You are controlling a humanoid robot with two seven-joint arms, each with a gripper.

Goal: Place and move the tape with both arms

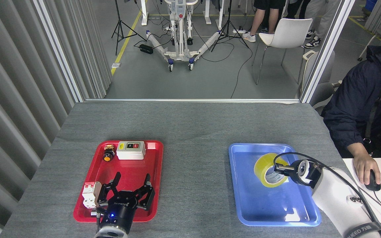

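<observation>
Two trays sit on the grey table (190, 122), taken here as the landmark: a red tray (155, 172) on its left half and a blue tray (243, 198) on its right half, well apart. Over the blue tray's far part the tape (263, 165) is held tilted on edge, its core hole facing right and toward the near edge, so the roll's axis runs roughly left to right. Right gripper (278, 169) reaches in from the table's right side and is clenched on the tape's rim, a finger inside the core. Left gripper (129, 185) hangs over the red tray's near end, fingers spread, grasping nothing. A white switch box (131, 150) lies at the red tray's far end.
</observation>
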